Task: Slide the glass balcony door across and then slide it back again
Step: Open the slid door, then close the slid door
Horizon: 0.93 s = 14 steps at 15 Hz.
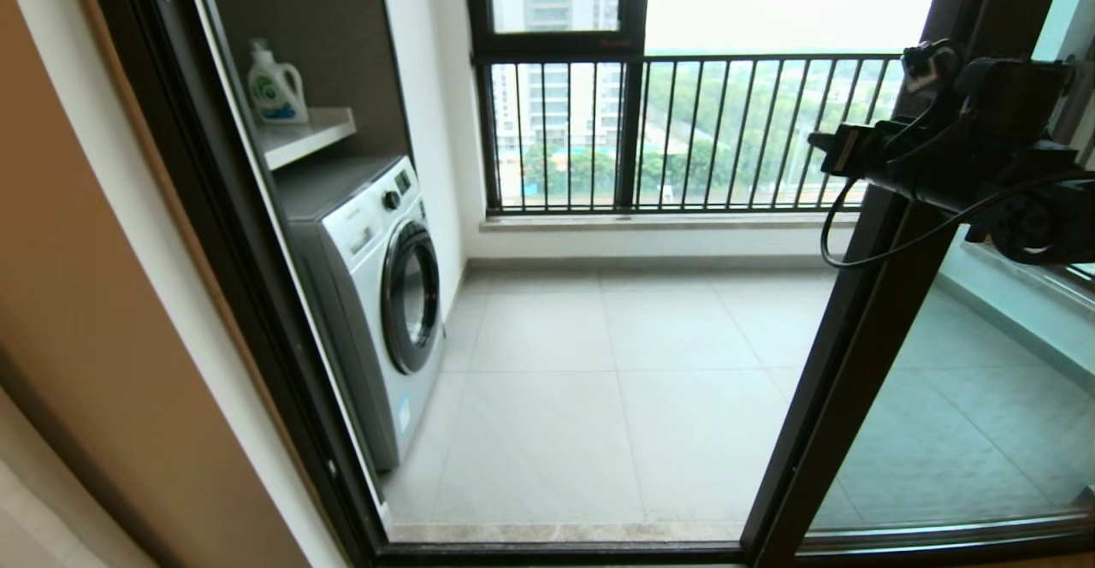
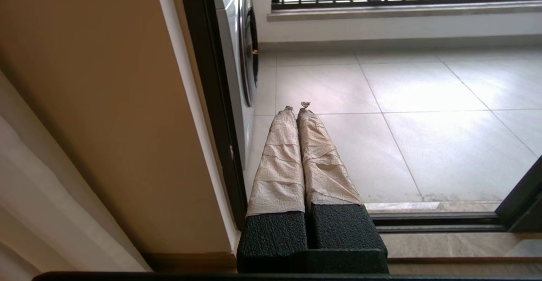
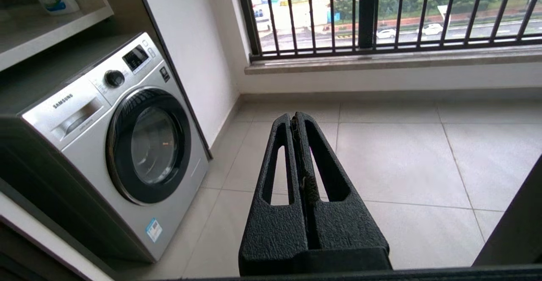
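Observation:
The glass balcony door (image 1: 958, 397) stands at the right of the opening. Its dark upright (image 1: 855, 337) slants from the top right down to the floor track. I cannot make out its handle. My right gripper (image 1: 825, 147) hangs shut and empty at chest height, just past the upright's open edge. In the right wrist view the black fingers (image 3: 295, 116) point over the balcony tiles, with the door's upright (image 3: 516, 221) at their side. My left gripper (image 2: 296, 108), with tape-wrapped fingers, is shut on nothing, low beside the left door jamb (image 2: 211, 103). It is out of the head view.
A silver washing machine (image 1: 376, 294) stands inside the balcony on the left, under a shelf (image 1: 308, 136) with a detergent bottle (image 1: 275, 85). A window with black railing bars (image 1: 684, 132) closes the far side. The floor track (image 1: 565, 551) runs along the threshold.

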Tool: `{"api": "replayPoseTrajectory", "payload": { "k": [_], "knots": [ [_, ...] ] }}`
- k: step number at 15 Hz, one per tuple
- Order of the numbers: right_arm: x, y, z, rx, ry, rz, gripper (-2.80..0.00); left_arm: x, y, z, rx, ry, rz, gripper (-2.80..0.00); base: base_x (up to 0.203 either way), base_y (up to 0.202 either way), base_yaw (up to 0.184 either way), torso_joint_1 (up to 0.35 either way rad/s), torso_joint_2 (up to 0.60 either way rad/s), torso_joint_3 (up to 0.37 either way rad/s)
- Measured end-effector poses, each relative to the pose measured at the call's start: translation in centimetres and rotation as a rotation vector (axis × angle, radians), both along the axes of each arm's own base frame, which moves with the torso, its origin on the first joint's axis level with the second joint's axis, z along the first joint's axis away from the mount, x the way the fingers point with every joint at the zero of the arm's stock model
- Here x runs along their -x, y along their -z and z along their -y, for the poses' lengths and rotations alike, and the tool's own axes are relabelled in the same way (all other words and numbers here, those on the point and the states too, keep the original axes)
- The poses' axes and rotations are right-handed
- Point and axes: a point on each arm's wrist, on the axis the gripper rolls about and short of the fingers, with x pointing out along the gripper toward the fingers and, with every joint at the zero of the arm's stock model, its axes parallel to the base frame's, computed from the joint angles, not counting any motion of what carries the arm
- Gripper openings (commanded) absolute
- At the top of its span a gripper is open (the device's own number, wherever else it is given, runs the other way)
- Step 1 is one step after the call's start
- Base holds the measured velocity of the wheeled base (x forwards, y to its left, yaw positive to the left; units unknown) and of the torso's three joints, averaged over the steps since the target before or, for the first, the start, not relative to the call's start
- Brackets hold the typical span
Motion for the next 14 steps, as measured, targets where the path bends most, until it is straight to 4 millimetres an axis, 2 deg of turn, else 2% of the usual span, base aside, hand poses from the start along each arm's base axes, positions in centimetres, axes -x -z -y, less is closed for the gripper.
{"api": "replayPoseTrajectory", "payload": {
  "k": [3,5,6,10,14],
  "knots": [
    [2.5,-1.5,-0.2,0.002,-0.002,0.020,-2.80,0.0,0.0,0.0,0.001,0.000,0.000,-2.80,0.000,0.000,0.000,0.000,0.00,0.000],
    [5.0,-2.2,0.7,0.005,0.036,0.020,-2.80,0.0,0.0,0.0,0.000,0.000,0.000,-2.80,0.000,0.000,0.000,0.000,0.00,0.000],
    [6.2,-2.5,1.7,0.006,0.083,0.013,-2.80,0.0,0.0,0.0,0.000,0.000,0.000,-2.80,0.000,0.000,0.000,0.000,0.00,0.000],
    [10.4,-3.3,7.7,0.017,0.335,0.000,-2.80,0.0,0.0,0.0,0.000,0.000,0.000,-2.80,0.000,0.000,0.000,0.000,0.00,0.000],
    [12.0,-2.2,12.9,0.031,0.514,-0.037,-2.80,0.0,0.0,0.0,0.000,0.000,0.000,-2.80,0.000,0.000,0.000,0.000,0.00,0.000]
  ]
}}
